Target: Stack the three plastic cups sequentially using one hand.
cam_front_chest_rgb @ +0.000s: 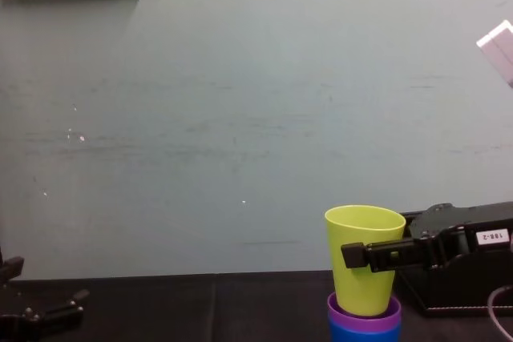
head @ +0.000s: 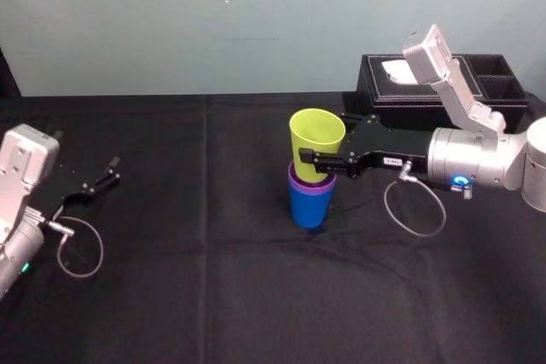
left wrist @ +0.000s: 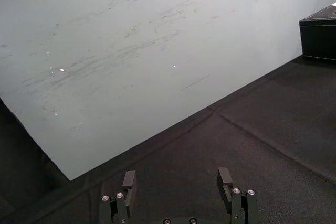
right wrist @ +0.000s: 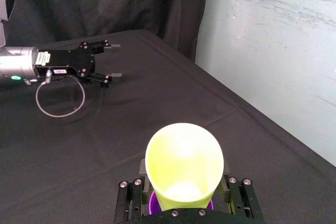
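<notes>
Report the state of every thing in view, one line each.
blue cup: upright, bottom of the stack.
purple cup: nested in the blue cup.
yellow-green cup: upright, base inside the purple cup, not fully seated.
right gripper: shut on the yellow-green cup.
left gripper: open, empty, at the left.
tissue box: standing behind the right arm.

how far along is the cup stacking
Done: the purple cup sits nested in the blue cup, only its rim showing. In hand: the right claw is shut on the yellow-green cup, its base just inside the purple cup's mouth. To do: push it down fully and let go. The left claw rests open at the left of the table.
</notes>
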Action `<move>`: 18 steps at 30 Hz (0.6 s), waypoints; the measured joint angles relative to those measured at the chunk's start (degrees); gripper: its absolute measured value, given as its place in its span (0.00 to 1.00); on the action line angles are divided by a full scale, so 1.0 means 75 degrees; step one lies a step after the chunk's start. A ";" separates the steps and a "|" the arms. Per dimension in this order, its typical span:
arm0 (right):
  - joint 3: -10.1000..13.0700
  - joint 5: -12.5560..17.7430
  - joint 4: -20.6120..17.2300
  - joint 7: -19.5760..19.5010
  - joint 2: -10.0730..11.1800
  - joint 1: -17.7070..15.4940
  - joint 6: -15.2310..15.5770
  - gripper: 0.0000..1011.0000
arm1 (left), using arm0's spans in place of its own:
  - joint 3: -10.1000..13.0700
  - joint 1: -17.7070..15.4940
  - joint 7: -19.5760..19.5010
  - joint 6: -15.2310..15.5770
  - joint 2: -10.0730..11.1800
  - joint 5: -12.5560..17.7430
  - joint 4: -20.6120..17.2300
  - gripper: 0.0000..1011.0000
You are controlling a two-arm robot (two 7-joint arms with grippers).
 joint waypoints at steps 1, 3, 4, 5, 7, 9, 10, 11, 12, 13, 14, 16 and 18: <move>-0.0006 -0.0001 0.0015 0.0001 -0.0004 0.0006 -0.0003 0.73 | 0.0000 0.0000 0.0000 0.0000 0.0000 0.0000 0.0000 1.00; -0.0024 -0.0010 0.0053 0.0004 -0.0018 0.0020 -0.0012 0.73 | 0.0000 0.0000 0.0000 0.0000 0.0000 0.0000 0.0000 1.00; -0.0024 -0.0010 0.0053 0.0004 -0.0018 0.0020 -0.0012 0.73 | 0.0000 0.0000 0.0000 0.0000 0.0000 0.0000 0.0000 1.00; -0.0032 -0.0015 0.0081 0.0007 -0.0027 0.0031 -0.0018 0.73 | 0.0000 0.0000 0.0000 0.0000 0.0000 0.0000 0.0000 1.00; -0.0045 -0.0018 0.0120 0.0014 -0.0041 0.0041 -0.0031 0.73 | 0.0000 0.0000 0.0000 0.0000 0.0000 0.0000 0.0000 1.00; -0.0055 -0.0019 0.0160 0.0033 -0.0054 0.0053 -0.0041 0.73 | 0.0000 0.0000 0.0000 0.0000 0.0000 0.0000 0.0000 1.00; -0.0066 -0.0021 0.0199 0.0051 -0.0068 0.0062 -0.0053 0.73 | 0.0000 0.0000 0.0000 0.0000 0.0000 0.0000 0.0000 1.00; -0.0074 -0.0022 0.0218 0.0059 -0.0076 0.0067 -0.0058 0.73 | 0.0000 0.0000 0.0000 0.0000 0.0000 0.0000 0.0000 1.00; -0.0089 -0.0027 0.0251 0.0076 -0.0087 0.0078 -0.0072 0.73 | 0.0000 0.0000 0.0000 0.0000 0.0000 0.0000 0.0000 1.00; -0.0095 -0.0030 0.0263 0.0085 -0.0090 0.0082 -0.0077 0.73 | 0.0000 0.0000 0.0000 0.0000 0.0000 0.0000 0.0000 1.00; -0.0104 -0.0034 0.0280 0.0099 -0.0096 0.0087 -0.0083 0.73 | 0.0000 0.0000 0.0000 0.0000 0.0000 0.0000 0.0000 1.00; -0.0128 -0.0043 0.0324 0.0136 -0.0107 0.0105 -0.0103 0.73 | 0.0000 0.0000 0.0000 0.0000 0.0001 0.0000 0.0000 1.00; -0.0144 -0.0051 0.0346 0.0160 -0.0112 0.0114 -0.0117 0.73 | 0.0000 0.0000 0.0000 0.0000 0.0000 0.0000 0.0000 1.00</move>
